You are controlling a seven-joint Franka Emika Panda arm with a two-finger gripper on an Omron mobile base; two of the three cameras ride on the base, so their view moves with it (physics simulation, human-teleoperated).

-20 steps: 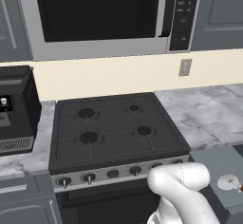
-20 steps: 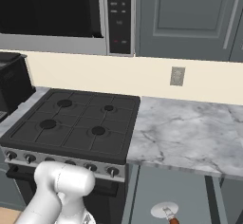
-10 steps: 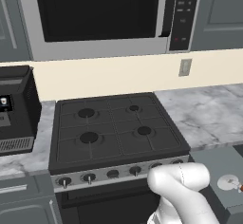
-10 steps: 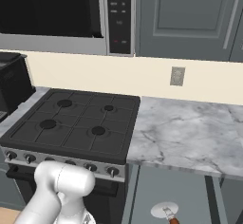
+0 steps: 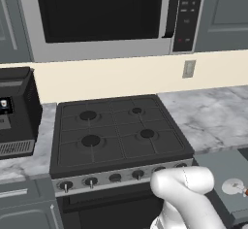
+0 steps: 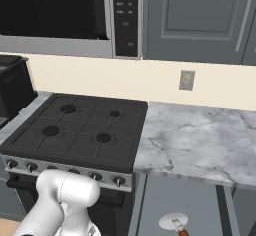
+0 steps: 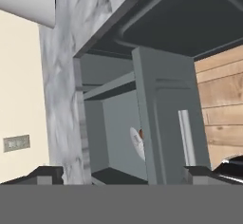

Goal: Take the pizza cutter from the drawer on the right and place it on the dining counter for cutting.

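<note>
The drawer (image 6: pixel 170 200) stands pulled open under the marble worktop, right of the stove. The pizza cutter (image 6: pixel 176 224) lies inside it, a white round blade with a short reddish-brown handle; it also shows at the right edge of the left base view as the pizza cutter (image 5: pixel 233 187). In the rolled hand view the drawer's grey front (image 7: pixel 163 118) with its silver bar handle (image 7: pixel 186 137) faces me, and a sliver of the cutter's blade (image 7: pixel 136 143) peeks out behind it. My gripper (image 7: pixel 123 176) is open, short of the drawer front, fingertips (image 7: pixel 45 174) wide apart with nothing between them. The dining counter is out of view.
A black four-burner stove (image 5: pixel 116 131) with a knob row sits left of the drawer, under a microwave (image 5: pixel 101 14). A dark appliance (image 5: pixel 14 111) stands on the left worktop. Marble worktop (image 6: pixel 195 140) lies above the drawer; wooden floor (image 7: pixel 223 95) lies beside it.
</note>
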